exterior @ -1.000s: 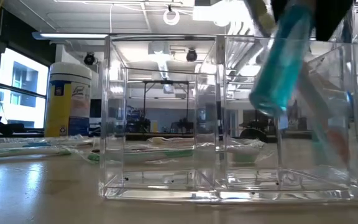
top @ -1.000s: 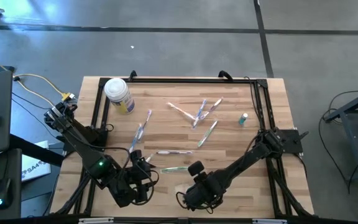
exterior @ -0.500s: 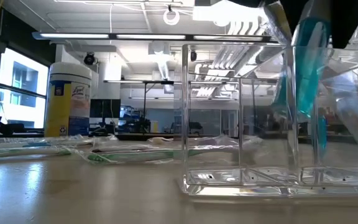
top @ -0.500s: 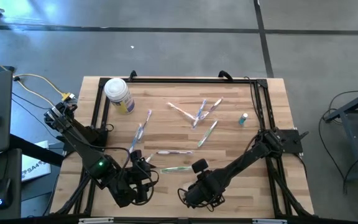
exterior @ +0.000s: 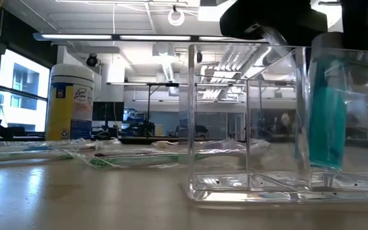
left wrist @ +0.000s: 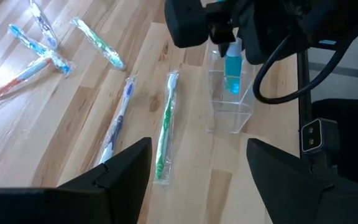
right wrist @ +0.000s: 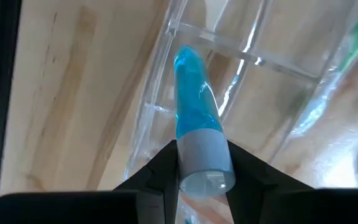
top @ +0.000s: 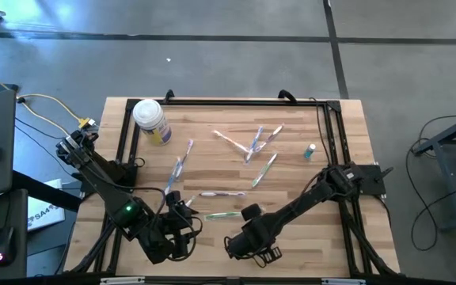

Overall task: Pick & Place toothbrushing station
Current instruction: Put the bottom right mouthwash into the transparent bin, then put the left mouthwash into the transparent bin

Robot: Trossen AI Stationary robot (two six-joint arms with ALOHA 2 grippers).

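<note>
The right end effector (right wrist: 199, 163), clamped on the blue tube (right wrist: 194, 140), has swung it upright into the clear holder (exterior: 280, 128) near the surface's front edge; release looks next.

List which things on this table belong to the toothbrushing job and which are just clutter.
Job:
- holder
- blue tube, gripped by the right claw, in the holder
- toothbrushes
- probably the small tube

Lying about:
- jar
- left claw, open, waiting
</note>
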